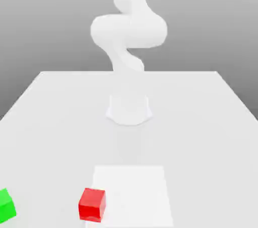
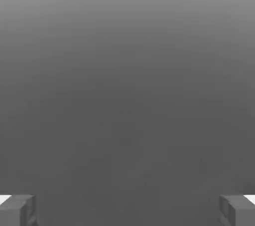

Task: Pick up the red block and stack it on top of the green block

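Nearest in the exterior view, towards its seven o'clock, sits the red block (image 1: 91,205), at the left edge of a pale square patch (image 1: 132,197) on the bench (image 1: 201,136). Out at eight o'clock is the green block (image 1: 6,207), well apart from the red one and cut by the picture's border, so its full outline cannot be told. It looks turned at a different angle from the red block — jaws lined up for one may meet the other askew, and a red block set down crooked could overhang and tip.

Farther off, near the centre, the arm's base (image 1: 129,110) stands on the bench, with the arm (image 1: 129,30) rising towards twelve o'clock. In the hand view the jaws (image 2: 127,211) are spread wide, with nothing between them. The grey backdrop (image 2: 127,95) lies beyond — so the hand seems aimed away from the blocks, and a descent begun without turning it down first could knock the red block aside. Lowering off-centre might also shove the green block farther towards the border.
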